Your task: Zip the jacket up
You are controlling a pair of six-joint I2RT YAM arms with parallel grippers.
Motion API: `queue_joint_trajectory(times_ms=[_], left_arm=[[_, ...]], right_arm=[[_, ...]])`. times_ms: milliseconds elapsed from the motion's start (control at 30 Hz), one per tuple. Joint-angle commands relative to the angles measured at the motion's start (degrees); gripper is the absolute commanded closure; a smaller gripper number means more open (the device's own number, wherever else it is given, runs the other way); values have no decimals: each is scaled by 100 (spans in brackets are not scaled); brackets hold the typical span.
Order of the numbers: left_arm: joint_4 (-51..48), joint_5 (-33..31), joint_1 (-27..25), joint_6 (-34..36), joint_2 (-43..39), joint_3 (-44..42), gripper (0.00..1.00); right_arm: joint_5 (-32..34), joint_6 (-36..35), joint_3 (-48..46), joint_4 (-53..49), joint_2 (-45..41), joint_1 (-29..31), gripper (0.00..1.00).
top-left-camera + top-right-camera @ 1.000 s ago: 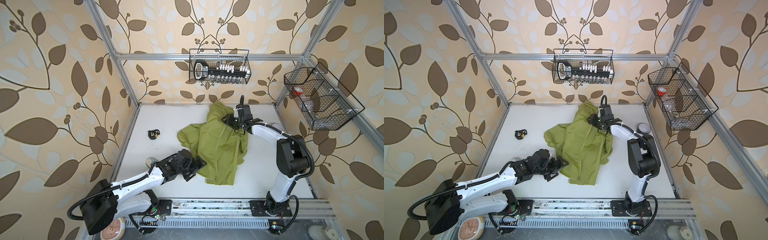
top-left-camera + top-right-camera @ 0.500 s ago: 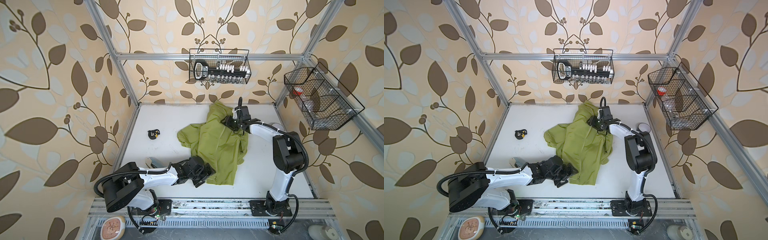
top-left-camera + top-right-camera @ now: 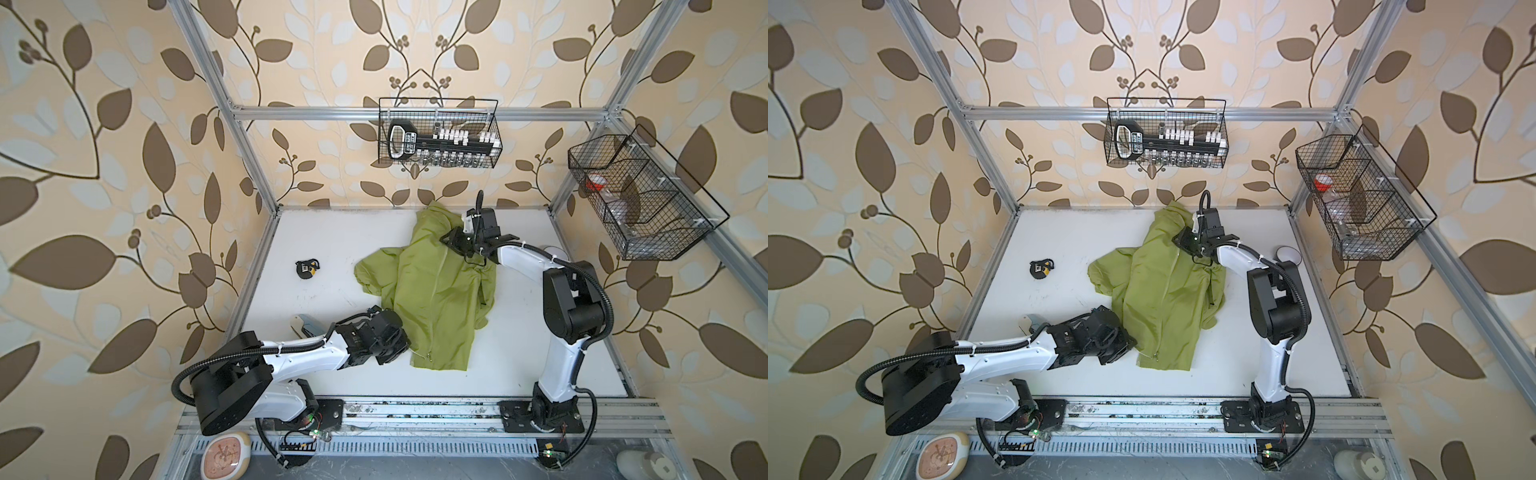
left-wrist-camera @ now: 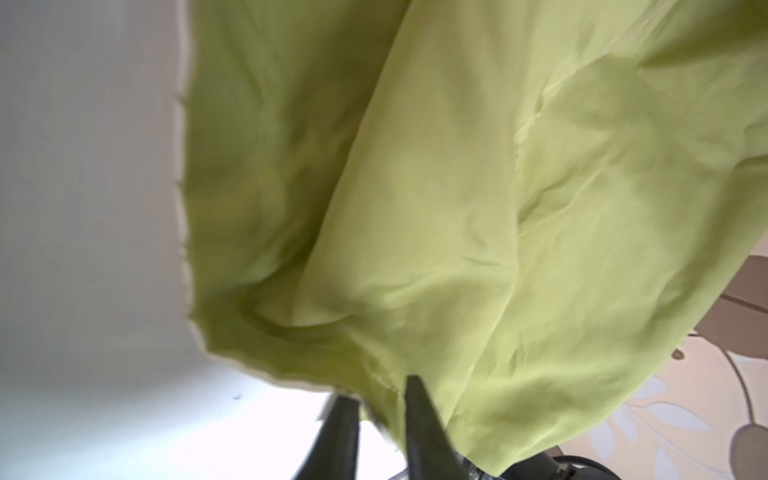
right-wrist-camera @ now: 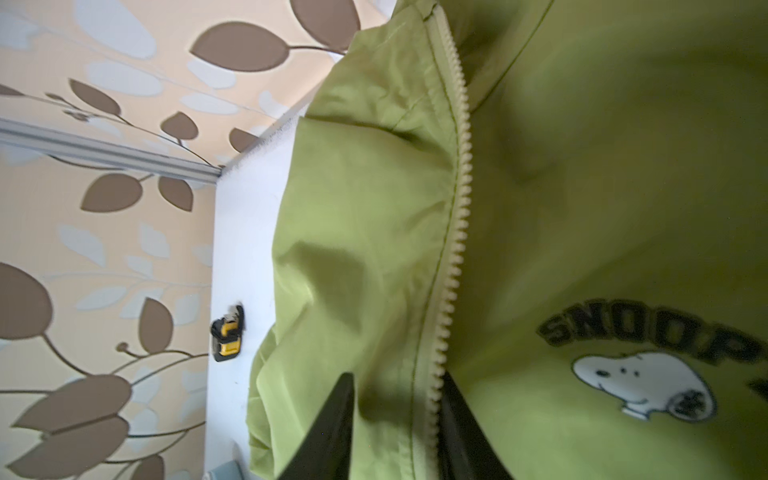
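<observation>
**At the hem and at the collar: both grippers drawn in on the jacket**

Between the fingers (image 4: 419, 424) of the left gripper (image 4: 376, 399) a corner of the hem of the jacket (image 3: 436, 291) now lies, not yet clamped. A second ago this gripper was held wide apart over the same corner; it has since been lowered and is being brought together on the cloth. At the far end the right gripper (image 5: 397, 376) has been narrowed as well. The pale zipper (image 5: 457, 208) and a fold of green cloth are straddled by its fingers just below the collar, with the black-and-white logo (image 5: 644, 374) just beside one finger. A gap is left there, and whether the cloth is truly pinched cannot be told.

The garment is thereby judged to be nearly anchored at both ends, so that the zipper line may be drawn taut. The zipping itself is judged not yet begun, since the teeth ahead of the right gripper appear unjoined.

The jacket is laid front-up on the white table (image 3: 332, 232), stretched between the two grippers. A small black-and-yellow object (image 3: 306, 268) is left well apart from both. Two wire baskets (image 3: 438, 137) are hung on the leaf-patterned walls, well beyond the right gripper.
</observation>
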Motion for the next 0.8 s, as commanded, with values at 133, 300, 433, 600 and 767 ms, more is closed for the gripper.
queue_joint_trajectory(times_ms=[133,300,433,600,767], left_arm=[[-1196,-594,149,484,-843,280,100],[-1834,-850,275,686,-1332,381,100],[-1387,-452,318,642,-1378,178,73],[-432,180,105,225,-743,30,46],[140,420,-27,-23,-205,-31,44]], right_arm=[[-327,169,325,199,57,51,90],[-437,241,575,179,110,150,95],[-396,220,705,94,195,193,96],[-359,150,647,25,251,137,97],[-332,102,466,22,167,75,96]])
